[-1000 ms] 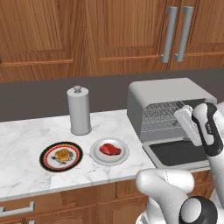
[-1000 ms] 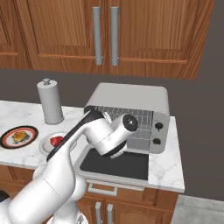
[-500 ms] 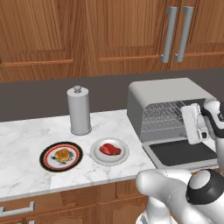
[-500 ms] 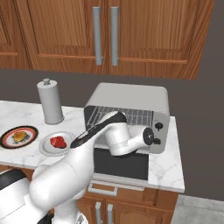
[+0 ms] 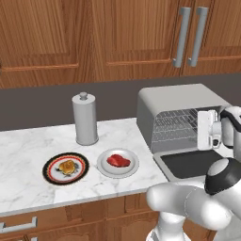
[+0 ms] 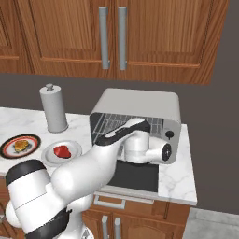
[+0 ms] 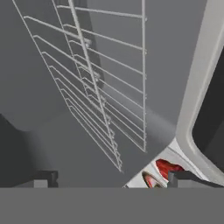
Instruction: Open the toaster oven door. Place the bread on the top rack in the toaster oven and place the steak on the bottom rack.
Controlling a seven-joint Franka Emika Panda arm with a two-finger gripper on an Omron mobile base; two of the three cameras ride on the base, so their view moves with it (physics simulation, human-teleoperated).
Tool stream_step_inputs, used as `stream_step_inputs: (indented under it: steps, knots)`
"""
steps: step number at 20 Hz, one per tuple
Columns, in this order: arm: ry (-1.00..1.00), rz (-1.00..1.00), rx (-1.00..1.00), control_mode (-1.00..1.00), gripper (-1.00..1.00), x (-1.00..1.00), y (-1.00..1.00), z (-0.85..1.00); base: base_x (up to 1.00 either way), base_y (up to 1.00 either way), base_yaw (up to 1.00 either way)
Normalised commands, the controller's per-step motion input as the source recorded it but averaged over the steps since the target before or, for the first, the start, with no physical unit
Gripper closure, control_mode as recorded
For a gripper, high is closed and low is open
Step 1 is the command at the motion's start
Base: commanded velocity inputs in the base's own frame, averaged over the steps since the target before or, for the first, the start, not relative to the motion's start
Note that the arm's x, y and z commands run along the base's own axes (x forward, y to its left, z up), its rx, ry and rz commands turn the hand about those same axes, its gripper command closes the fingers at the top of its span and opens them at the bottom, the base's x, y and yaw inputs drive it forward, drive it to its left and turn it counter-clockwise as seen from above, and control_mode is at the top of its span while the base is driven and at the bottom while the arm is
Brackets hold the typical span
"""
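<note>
The toaster oven point(image 5: 175, 100) stands at the counter's right end with its door point(image 5: 188, 163) folded down flat. Inside show the top rack point(image 5: 180, 117) and, below it, the bottom rack point(image 5: 170, 137). My gripper point(image 5: 204, 130) hangs just in front of the opening, above the door, open with nothing between its fingers. In the hand view the fingertips point(image 7: 187, 177) stand wide apart before the wire racks point(image 7: 98, 94). The bread point(image 5: 67, 166) lies on a dark-rimmed plate. To its right the steak point(image 5: 118, 161) lies on a white plate point(image 5: 132, 168).
A grey cylindrical canister point(image 5: 84, 119) stands behind the two plates. Wooden cabinets with bar handles point(image 5: 188, 36) hang above the counter. My arm point(image 6: 121, 140) crosses in front of the oven point(image 6: 140, 105) in the right base view.
The arm's wrist and elbow have swung to the right across the oven front, while the hand stays near the opening. The jaws stay open.
</note>
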Motion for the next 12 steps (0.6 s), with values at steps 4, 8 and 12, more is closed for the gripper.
stream_step_inputs:
  steps: [4, 8, 12]
  knots:
    - [0.0, -0.11, 0.14, -1.0, -1.0, 0.23, 0.0, -0.13, 0.0, 0.0, 0.0]
    - [-0.01, -0.06, 0.0, -1.0, -1.0, 0.18, 0.32, -0.23, 0.0, 0.0, 0.0]
    - [0.0, -0.12, -0.01, -1.0, -1.0, 0.11, 0.21, -0.03, 0.0, 0.0, 0.0]
